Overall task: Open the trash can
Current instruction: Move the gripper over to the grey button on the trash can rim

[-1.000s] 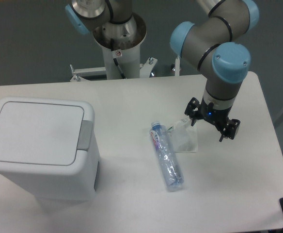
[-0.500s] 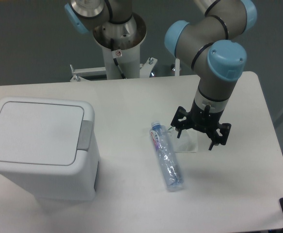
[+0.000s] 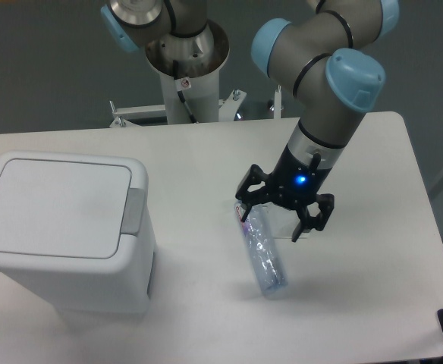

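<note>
**Closed trash can at the table's left; empty gripper above the bottle at centre.**

The trash can (image 3: pixel 66 231) stands at the left of the table (image 3: pixel 373 288) with its flat lid (image 3: pixel 54 206) shut and flush. It appears to be rigid, smooth, thin-walled plastic, probably light and apt to slide if pushed sideways, and too broad for the fingers to span. The sensible contact point is therefore the grey push-button (image 3: pixel 135 211) on the lid's right edge, pressed straight down with a fingertip so that the load passes into the table. The gripper (image 3: pixel 284 210) hovers well apart from the bin, its fingers spread wide and holding nothing, over the cap end of a clear bottle (image 3: pixel 262 249) lying on its side.
</note>
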### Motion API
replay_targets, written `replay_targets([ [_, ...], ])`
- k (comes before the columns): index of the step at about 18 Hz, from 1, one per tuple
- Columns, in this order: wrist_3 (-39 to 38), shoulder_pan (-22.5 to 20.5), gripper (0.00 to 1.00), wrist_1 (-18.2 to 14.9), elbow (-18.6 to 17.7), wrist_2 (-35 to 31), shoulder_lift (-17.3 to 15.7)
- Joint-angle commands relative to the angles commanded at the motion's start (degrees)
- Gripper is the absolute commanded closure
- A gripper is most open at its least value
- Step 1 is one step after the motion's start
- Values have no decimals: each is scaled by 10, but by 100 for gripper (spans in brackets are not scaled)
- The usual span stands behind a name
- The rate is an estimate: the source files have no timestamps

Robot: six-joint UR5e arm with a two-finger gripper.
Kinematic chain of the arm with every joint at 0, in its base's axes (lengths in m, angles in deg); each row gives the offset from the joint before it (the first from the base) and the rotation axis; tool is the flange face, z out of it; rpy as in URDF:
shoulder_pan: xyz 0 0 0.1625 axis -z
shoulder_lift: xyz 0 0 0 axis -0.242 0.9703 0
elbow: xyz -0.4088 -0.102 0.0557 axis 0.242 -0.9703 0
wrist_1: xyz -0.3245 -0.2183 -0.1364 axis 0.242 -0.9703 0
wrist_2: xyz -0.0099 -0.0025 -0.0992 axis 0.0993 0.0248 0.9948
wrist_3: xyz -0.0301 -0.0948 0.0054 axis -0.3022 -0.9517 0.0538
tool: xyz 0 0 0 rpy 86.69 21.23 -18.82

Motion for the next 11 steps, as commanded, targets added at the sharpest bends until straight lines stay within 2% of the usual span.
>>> replay_targets([
  [4,-61,10,0,3,12,63,-26],
  [11,-109,64,0,25,8,65,-31],
])
